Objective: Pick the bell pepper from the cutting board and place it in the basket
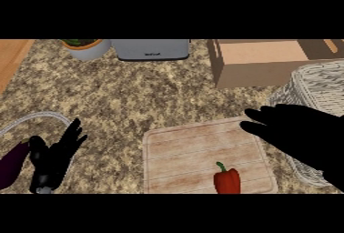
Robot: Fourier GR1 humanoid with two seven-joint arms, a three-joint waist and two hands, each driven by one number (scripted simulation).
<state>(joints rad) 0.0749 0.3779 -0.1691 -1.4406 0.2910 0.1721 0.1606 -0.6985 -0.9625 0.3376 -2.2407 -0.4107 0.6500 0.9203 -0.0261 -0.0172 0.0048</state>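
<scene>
We saw the red bell pepper [227, 180] lying on the pale wooden cutting board [194, 150], our right robot hand [295, 132] released above the board's edge beside the white wicker basket [316, 86], our left robot hand [57, 154] resting released.

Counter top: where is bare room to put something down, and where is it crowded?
Bare granite lies between the toaster at the back and the cutting board. The board is also bare above the bell pepper. Crowded: the right side, with cardboard box, basket and right robot hand; lower left holds the left robot hand and eggplant.
</scene>
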